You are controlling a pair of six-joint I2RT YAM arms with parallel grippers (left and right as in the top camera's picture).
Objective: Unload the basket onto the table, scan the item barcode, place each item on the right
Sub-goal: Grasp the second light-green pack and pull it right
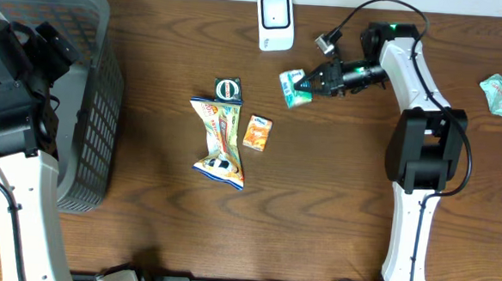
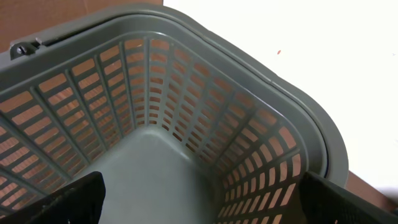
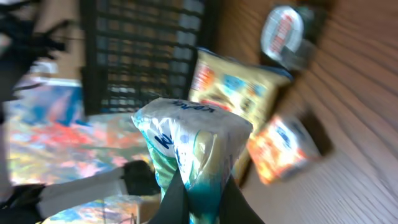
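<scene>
Your right gripper (image 1: 313, 81) is pinched together on one end of the green-and-white packet (image 1: 292, 88). From overhead, the packet sticks out beyond the fingertips toward the middle of the table (image 1: 333, 214). It sits below and slightly right of the white scanner (image 1: 275, 21), near it but not touching. You cannot tell from above whether the packet is clear of the wood.

In your right wrist view the packet (image 3: 193, 143) stands up out of the two dark fingertips (image 3: 176, 202). It fills the centre of the frame, and its print is too blurred to show any barcode.

Your left gripper (image 2: 205, 199) hangs over the grey basket (image 2: 186, 81) at the left end of the table. Its jaws are spread wide with nothing between them, and it is well apart from the packet.

To the left of the packet lie a small dark packet, a yellow snack bag (image 1: 220, 141) and an orange box (image 1: 257, 132), none touching your gripper. A second green packet (image 1: 500, 93) lies near the right edge.
</scene>
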